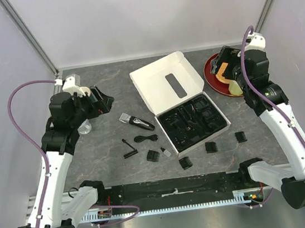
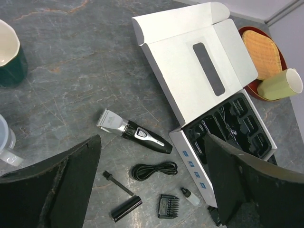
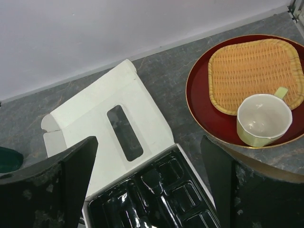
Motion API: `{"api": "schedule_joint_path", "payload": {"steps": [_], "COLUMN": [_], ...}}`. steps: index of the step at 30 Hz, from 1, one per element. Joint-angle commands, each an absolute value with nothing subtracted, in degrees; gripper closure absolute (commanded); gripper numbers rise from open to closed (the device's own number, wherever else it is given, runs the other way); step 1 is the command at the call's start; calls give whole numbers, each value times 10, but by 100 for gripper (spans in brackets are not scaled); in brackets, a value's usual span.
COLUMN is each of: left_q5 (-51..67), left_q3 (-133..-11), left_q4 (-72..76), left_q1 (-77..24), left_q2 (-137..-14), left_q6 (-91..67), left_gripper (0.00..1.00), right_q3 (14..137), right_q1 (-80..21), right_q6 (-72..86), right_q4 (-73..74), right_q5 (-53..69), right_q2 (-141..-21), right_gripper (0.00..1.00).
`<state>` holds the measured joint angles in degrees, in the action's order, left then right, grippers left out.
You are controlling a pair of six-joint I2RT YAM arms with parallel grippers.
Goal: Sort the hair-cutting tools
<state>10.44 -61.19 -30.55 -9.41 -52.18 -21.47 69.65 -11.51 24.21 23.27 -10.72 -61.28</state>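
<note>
Top view: the left gripper [image 1: 104,100] and right gripper [image 1: 226,64] are hovering over the far half of the table [image 1: 104,154], both with jaws spread wide and holding nothing. The clipper [image 1: 136,121] is lying just left of the open box [image 1: 162,82], with the cord [image 1: 146,139] lying coiled on its near side. Four guards [image 1: 186,162] are sitting loose on the table, one beside the cord and three along the near edge of the tray [image 1: 193,122]. Left wrist view: the fingers [image 2: 61,185] are standing well apart above the clipper, cord, brush [image 2: 118,183], one guard and a small bottle [image 2: 190,195], touching none of them. Right wrist view: that arm's parted fingers are framing the box lid, the tray and, to the right, a red plate [image 3: 199,95] carrying a woven mat [image 3: 251,71] and a cup [image 3: 263,118]. Whether any tray pocket is filled cannot be told. Judged from this layout, sorting is only beginning: every tool in view is lying loose on the table and awaiting pickup
</note>
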Motion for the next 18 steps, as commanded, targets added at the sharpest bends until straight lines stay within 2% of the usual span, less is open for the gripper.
{"api": "schedule_joint_path", "payload": {"steps": [1, 6, 9, 13, 18], "left_q5": [76, 57, 39, 79, 58], "left_q3": [-617, -606, -596, -576, -535], "left_q4": [-308, -317, -323, -322, -323], "left_q1": [-94, -93, -94, -93, -94], "left_q2": [-512, -508, -500, -485, -449], "left_q6": [-234, -257, -271, -244, -264], "left_gripper": [3, 2, 1, 0, 0], "right_q3": [686, 689, 696, 686, 640], "right_q1": [-116, -115, -115, -114, -115], "right_q6": [254, 251, 244, 231, 229], "right_q4": [240, 257, 291, 328, 334], "right_q5": [-134, -37, -7, 25, 65], "right_q2": [-611, -613, -626, -631, -587], "right_gripper": [2, 2, 2, 2, 2]}}
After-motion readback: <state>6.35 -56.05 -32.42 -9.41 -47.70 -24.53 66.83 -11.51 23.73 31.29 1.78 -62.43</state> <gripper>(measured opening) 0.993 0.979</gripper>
